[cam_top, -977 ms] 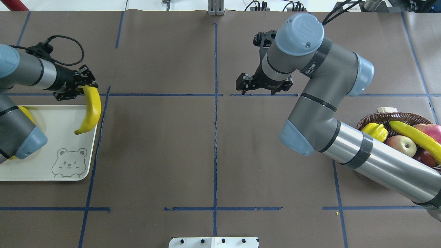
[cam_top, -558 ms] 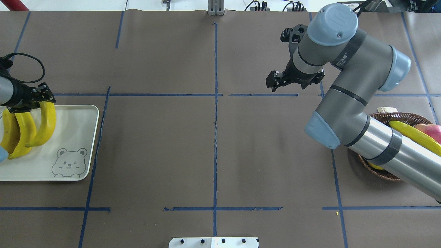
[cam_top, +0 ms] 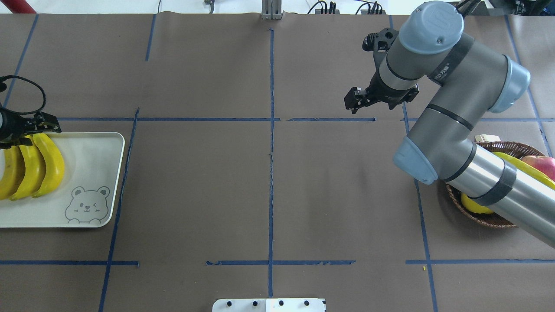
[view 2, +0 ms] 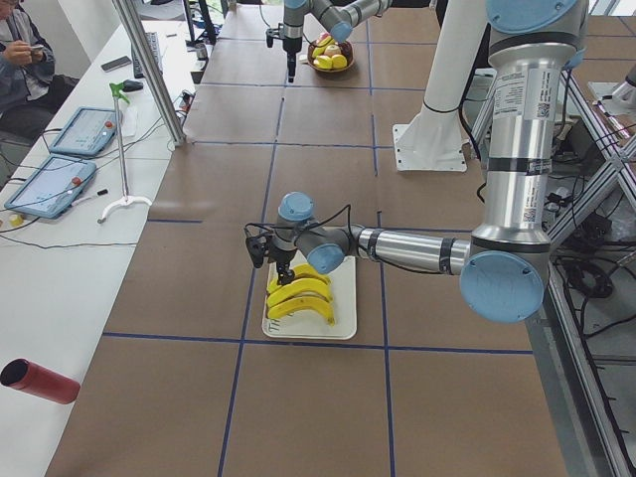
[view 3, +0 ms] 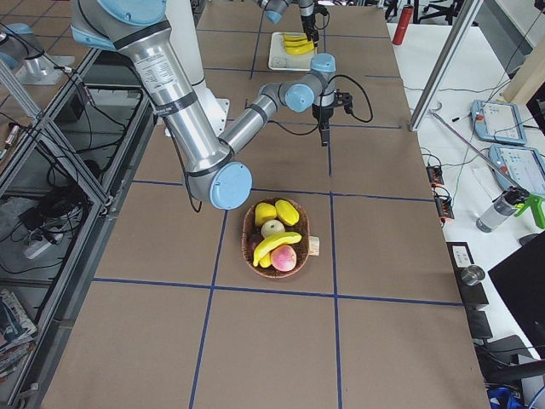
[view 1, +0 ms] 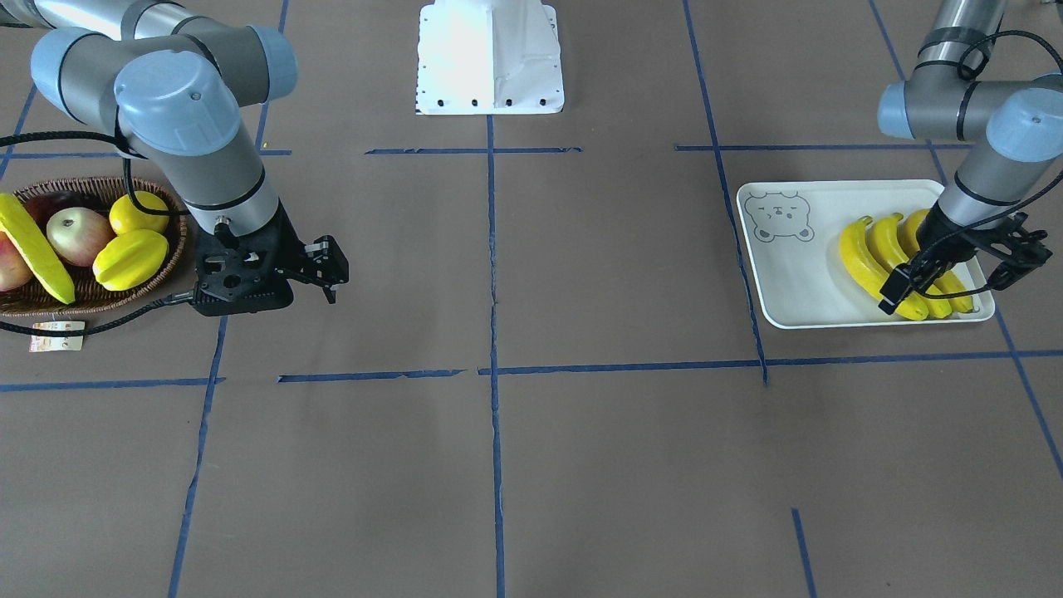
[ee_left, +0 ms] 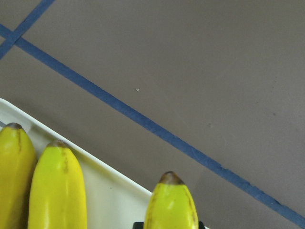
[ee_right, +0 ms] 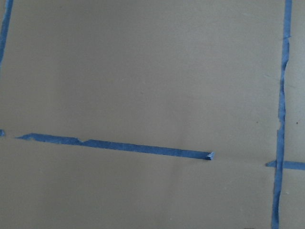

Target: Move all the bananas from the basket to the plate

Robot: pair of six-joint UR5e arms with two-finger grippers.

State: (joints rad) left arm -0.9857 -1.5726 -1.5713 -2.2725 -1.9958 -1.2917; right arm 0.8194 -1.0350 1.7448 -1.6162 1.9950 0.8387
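We see three bananas [cam_top: 50, 164] lying side by side on the plate [cam_top: 93, 173] at the left edge of the overhead view. The left gripper [view 1: 955, 278] hangs over their ends, its fingers spread wide and pinching nothing. A fourth banana [view 1: 33, 249] lies in the basket [view 1: 178, 249], at middle left of the front view, among other fruit. The right gripper [cam_top: 380, 100] hangs spread and empty at upper right of the overhead view.

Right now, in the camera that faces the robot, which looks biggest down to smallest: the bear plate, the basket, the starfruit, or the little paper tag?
Biggest first:
1. plate
2. basket, though the picture's edge cuts part of it off, so I am less sure
3. starfruit
4. paper tag
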